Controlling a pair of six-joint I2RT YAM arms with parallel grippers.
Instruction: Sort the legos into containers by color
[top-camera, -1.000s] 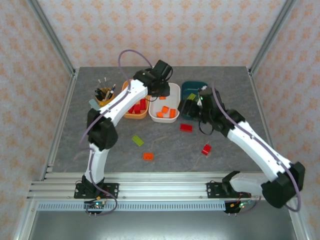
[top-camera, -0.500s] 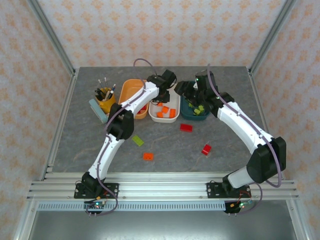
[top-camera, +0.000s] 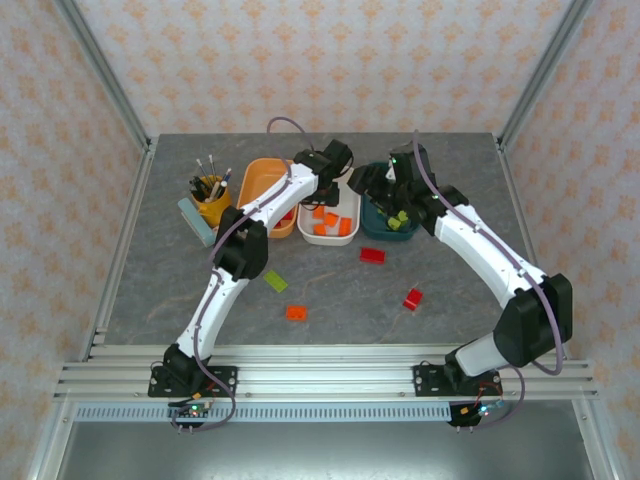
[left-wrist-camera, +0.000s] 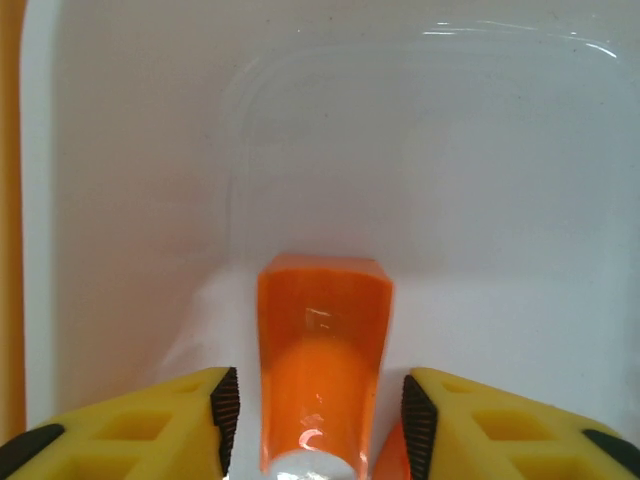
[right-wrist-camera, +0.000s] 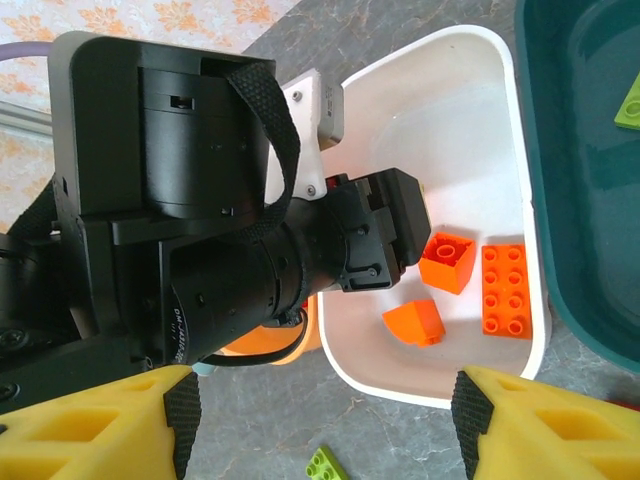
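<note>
- The overhead view is bright and evenly lit from above. Shadows on the grey table (top-camera: 150, 290) are faint and soft-edged, and the picture stays sharp out to its corners.
- In the left wrist view the white tub (left-wrist-camera: 450, 200) is almost washed out, with thin streaks of glare along its far rim.
- The orange brick (left-wrist-camera: 323, 340) there is too near the lens, so it looks soft, with small white highlights.
- In the right wrist view the bricks (right-wrist-camera: 508, 290) are crisp, while the black camera housing (right-wrist-camera: 160, 120) is dark with little detail.
</note>
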